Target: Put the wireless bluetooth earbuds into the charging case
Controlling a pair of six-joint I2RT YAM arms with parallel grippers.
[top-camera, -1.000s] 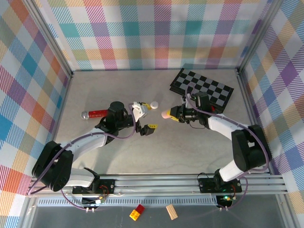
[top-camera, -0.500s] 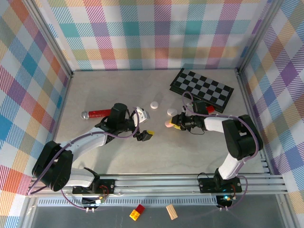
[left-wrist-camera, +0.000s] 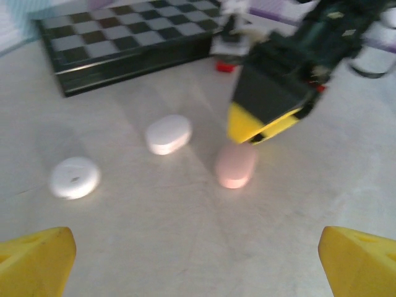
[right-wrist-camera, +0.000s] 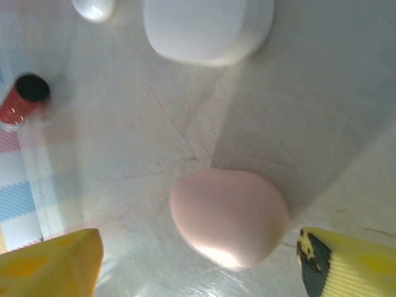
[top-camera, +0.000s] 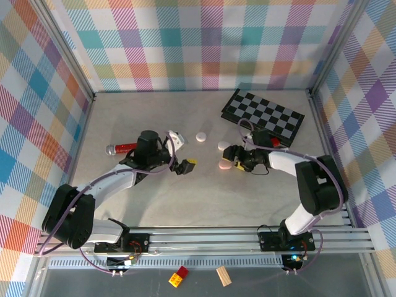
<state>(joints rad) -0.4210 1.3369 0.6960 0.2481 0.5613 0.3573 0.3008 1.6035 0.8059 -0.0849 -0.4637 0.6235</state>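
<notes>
A closed pale pink charging case (right-wrist-camera: 229,216) lies on the table between the yellow fingertips of my right gripper (right-wrist-camera: 201,266). The jaws stand open on either side of it, with a gap at each side. From above, the same pink case (top-camera: 223,165) sits just left of my right gripper (top-camera: 230,159). My left gripper (top-camera: 181,152) is open and empty, facing the pink case (left-wrist-camera: 236,166) from the left; its fingertips (left-wrist-camera: 34,263) sit at the bottom corners of the left wrist view. The earbuds are out of view.
A white oval case (top-camera: 223,146) and a round white case (top-camera: 201,137) lie just behind the pink one. A chessboard (top-camera: 263,114) sits at the back right, with a small red piece (top-camera: 274,142) beside it. A red and silver cylinder (top-camera: 120,148) lies at the left.
My right gripper carried the pink case down to the table, then opened and let it go. My left gripper drew back slightly to the left.
</notes>
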